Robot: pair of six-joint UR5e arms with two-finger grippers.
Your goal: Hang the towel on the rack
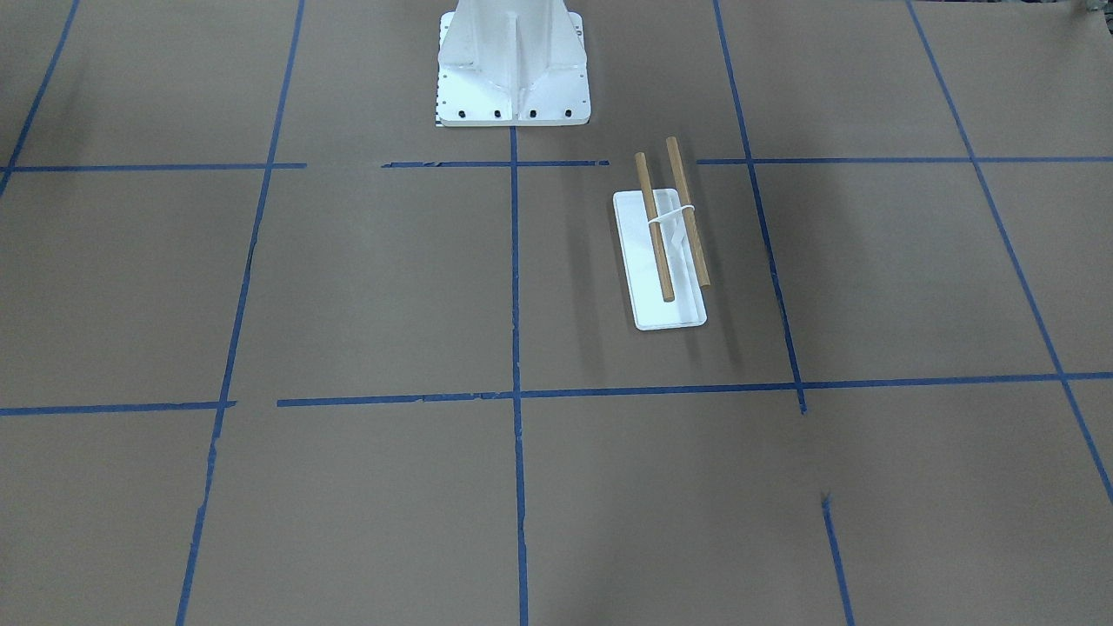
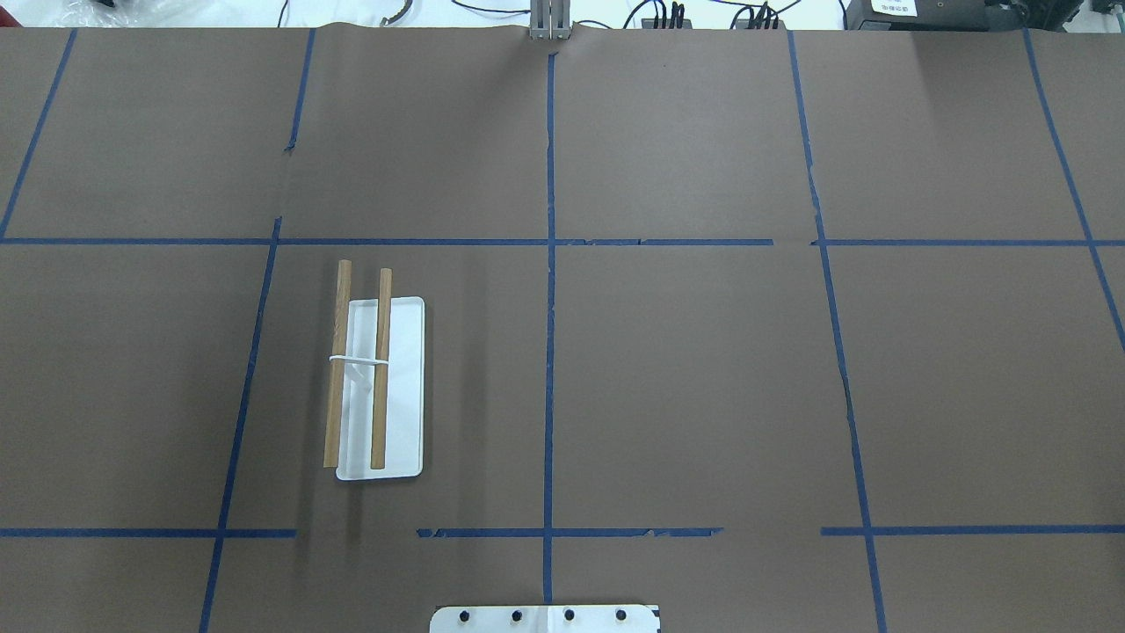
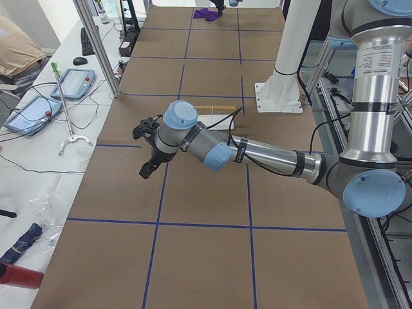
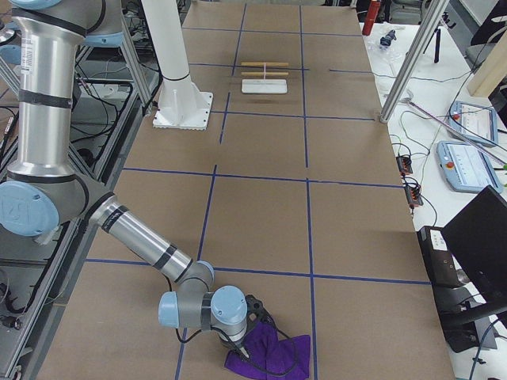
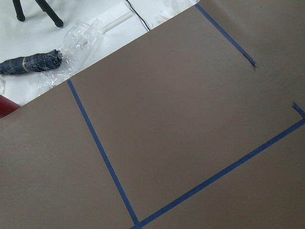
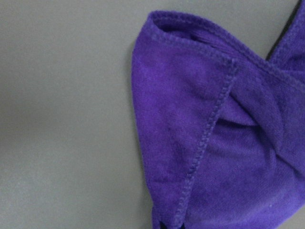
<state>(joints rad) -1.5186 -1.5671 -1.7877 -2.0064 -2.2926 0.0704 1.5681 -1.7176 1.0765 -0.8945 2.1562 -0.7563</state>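
One purple towel [image 4: 273, 355] lies bunched on the brown paper [image 4: 356, 229] right at the tip of the right gripper [image 4: 247, 339], and its jaws are shut. One rack [image 2: 404, 387] sits well away from it, nearer the left gripper [image 3: 145, 154]. Its two dowels [image 2: 381, 369] lie parallel, long axis running from the robot's side toward the far edge. The left jaws stand wide open.

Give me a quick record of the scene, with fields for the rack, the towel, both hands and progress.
rack: upright on the table, robot's left side, both dowels bare
towel: purple, bunched on the table at the robot's right end
right hand: down at the towel; jaws shut
left hand: above the table near its left end; open and empty
progress: towel not yet hung
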